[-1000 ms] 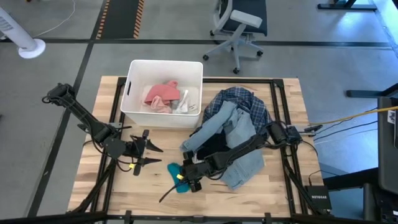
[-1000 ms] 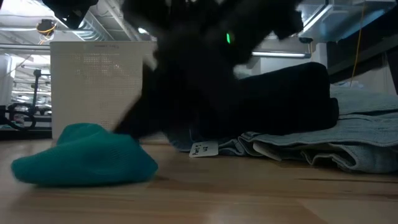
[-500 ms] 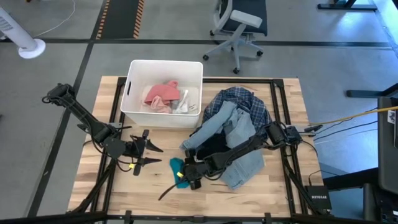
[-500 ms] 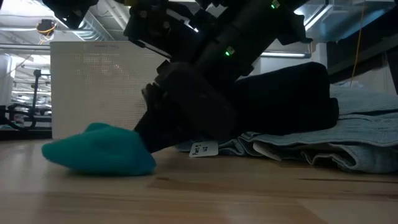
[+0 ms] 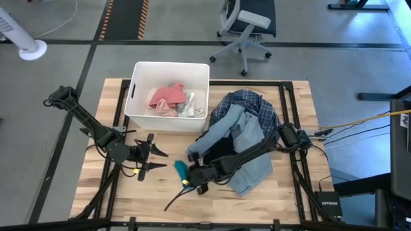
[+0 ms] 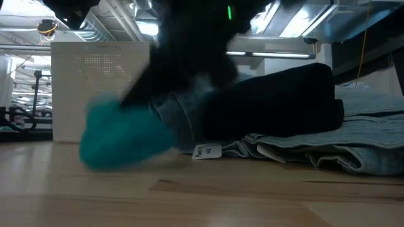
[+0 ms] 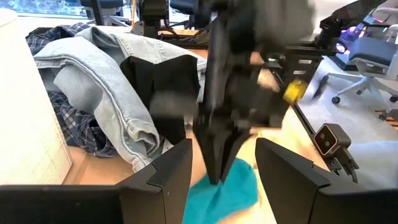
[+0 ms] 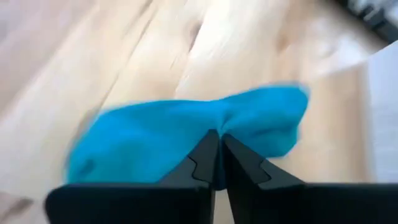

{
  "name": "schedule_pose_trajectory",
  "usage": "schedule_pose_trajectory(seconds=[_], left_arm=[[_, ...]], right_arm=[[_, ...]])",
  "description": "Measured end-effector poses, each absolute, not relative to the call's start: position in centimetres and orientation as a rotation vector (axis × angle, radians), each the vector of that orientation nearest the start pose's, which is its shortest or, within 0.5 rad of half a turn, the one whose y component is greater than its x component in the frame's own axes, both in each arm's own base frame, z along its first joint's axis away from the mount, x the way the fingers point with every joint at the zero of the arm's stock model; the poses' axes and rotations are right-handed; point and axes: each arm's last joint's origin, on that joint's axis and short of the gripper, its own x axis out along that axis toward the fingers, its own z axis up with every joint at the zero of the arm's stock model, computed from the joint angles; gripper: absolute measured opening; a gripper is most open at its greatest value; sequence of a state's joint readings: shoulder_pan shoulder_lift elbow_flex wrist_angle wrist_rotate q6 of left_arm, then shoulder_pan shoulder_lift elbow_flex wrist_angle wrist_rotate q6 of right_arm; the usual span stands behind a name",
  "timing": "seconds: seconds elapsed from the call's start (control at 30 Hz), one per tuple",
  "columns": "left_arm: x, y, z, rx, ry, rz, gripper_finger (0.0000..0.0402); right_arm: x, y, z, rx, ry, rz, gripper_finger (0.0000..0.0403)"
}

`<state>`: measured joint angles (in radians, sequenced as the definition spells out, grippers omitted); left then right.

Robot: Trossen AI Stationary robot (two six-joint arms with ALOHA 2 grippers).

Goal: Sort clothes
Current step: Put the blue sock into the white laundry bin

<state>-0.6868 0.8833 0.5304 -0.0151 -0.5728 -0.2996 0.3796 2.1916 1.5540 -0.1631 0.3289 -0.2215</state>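
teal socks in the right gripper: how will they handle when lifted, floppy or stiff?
Probably floppy: the teal socks bunch and fold around the right gripper, shut on a pinch of fabric. Likely light, since a small pinch seems enough. The loose ends may droop and drag across the wooden table, so lift well clear.

Right gripper (image 5: 186,176) pinched closed, left gripper (image 5: 158,160) partly open.
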Motion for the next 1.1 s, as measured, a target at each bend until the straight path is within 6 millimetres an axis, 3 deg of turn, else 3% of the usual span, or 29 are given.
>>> schedule_pose_trajectory(seconds=[0.13,0.33,0.57,0.7,0.93,1.1], left_arm=[[15.6,-10.8,24.6,-0.078,0.314,-0.066,0.0172],[15.6,-10.8,24.6,-0.079,0.313,-0.067,0.0172],[15.6,-10.8,24.6,-0.087,0.310,-0.066,0.0172],[15.6,-10.8,24.6,-0.086,0.310,-0.066,0.0172],[15.6,-10.8,24.6,-0.085,0.310,-0.066,0.0172],[15.6,-10.8,24.6,-0.084,0.311,-0.065,0.0172]], right_arm=[[44.1,16.4,20.3,-0.565,0.705,0.109,0.0041],[43.1,15.4,28.6,-0.706,0.642,0.009,0.0015],[43.3,11.2,35.0,-0.843,0.615,-0.197,0.0026],[44.4,6.8,36.7,-0.809,0.583,-0.272,0.0030],[45.2,-0.6,36.3,-0.733,0.617,-0.340,0.0032],[45.2,-4.0,35.9,-0.688,0.622,-0.306,0.0032]])
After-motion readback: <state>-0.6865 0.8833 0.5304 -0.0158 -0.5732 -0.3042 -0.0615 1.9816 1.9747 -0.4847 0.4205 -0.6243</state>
